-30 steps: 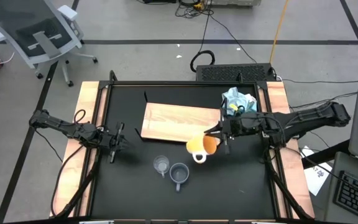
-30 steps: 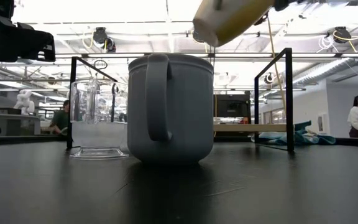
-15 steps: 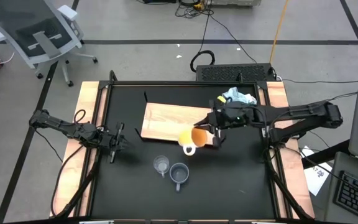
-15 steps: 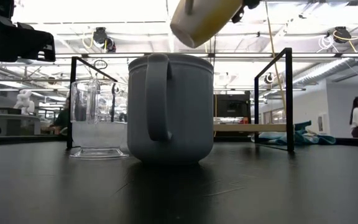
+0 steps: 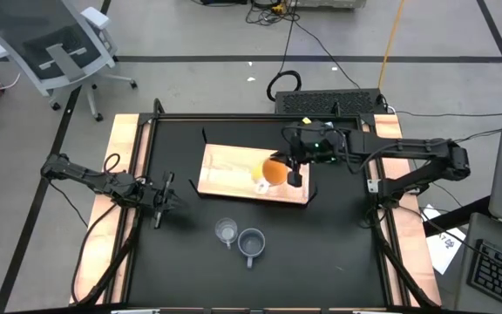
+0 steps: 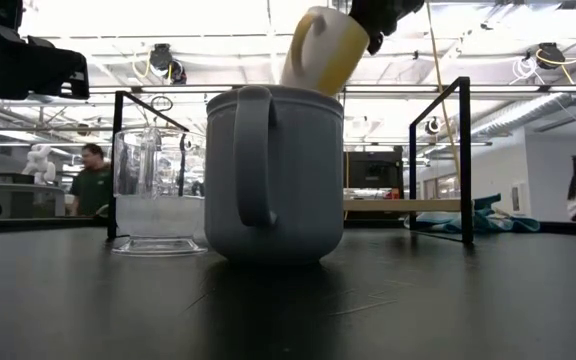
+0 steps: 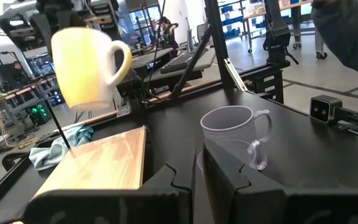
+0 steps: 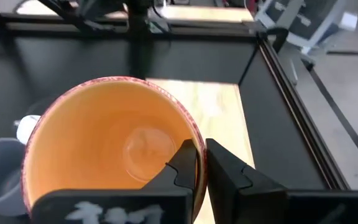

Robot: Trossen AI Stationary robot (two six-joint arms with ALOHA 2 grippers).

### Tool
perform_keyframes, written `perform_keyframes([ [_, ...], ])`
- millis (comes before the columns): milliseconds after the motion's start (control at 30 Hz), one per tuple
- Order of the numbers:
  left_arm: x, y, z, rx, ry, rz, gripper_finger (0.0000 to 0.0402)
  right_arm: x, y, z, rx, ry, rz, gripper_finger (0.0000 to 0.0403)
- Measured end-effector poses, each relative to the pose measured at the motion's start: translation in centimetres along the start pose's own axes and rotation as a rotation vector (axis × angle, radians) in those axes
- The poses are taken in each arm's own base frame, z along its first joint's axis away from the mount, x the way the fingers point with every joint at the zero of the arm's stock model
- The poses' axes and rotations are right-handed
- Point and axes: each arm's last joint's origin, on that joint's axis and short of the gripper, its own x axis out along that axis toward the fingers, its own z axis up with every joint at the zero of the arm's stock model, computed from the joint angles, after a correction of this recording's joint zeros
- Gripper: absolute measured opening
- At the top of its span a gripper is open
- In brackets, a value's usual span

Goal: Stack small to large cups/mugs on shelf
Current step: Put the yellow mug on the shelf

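Holding orange mug [image 5: 272, 171] by rim, right gripper [image 5: 295, 172] pinched; I've got shelf [image 5: 225, 166] directly below; left gripper [image 5: 159, 203] closed, far.

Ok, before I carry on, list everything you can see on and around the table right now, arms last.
orange mug: one, orange with white handle, held in the air over the shelf's right part
blue-grey mug: one, blue-grey, on the black tabletop in front of the shelf
clear glass cup: one, clear, just left of the blue-grey mug
shelf: one, light wood, flat at mid table
cloth: one, light blue, beyond the shelf's far right corner
office chair: one, white and grey, on the floor at far left
right gripper: shut on the orange mug's rim, over the shelf
left gripper: shut, empty, at the table's left side
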Motion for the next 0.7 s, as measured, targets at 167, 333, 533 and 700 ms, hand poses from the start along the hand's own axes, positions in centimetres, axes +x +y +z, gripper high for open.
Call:
perform_keyframes([
  [167,0.0,0.0,0.0,0.0,0.0,0.0,0.0033,0.0,-0.9,-0.2,0.029,0.012,-0.027,0.0011],
  [333,0.0,0.0,0.0,0.0,0.001,0.0,0.0033,0.1,-1.9,-0.4,0.064,0.019,0.001,0.0011],
  [533,0.0,0.0,0.0,0.0,-0.001,-0.001,0.0033,1.7,-2.7,-0.1,0.082,0.09,0.031,0.0009],
  [700,0.0,0.0,0.0,0.0,0.0,-0.001,0.0033,3.7,-3.0,0.8,0.065,0.159,0.041,0.0009],
])
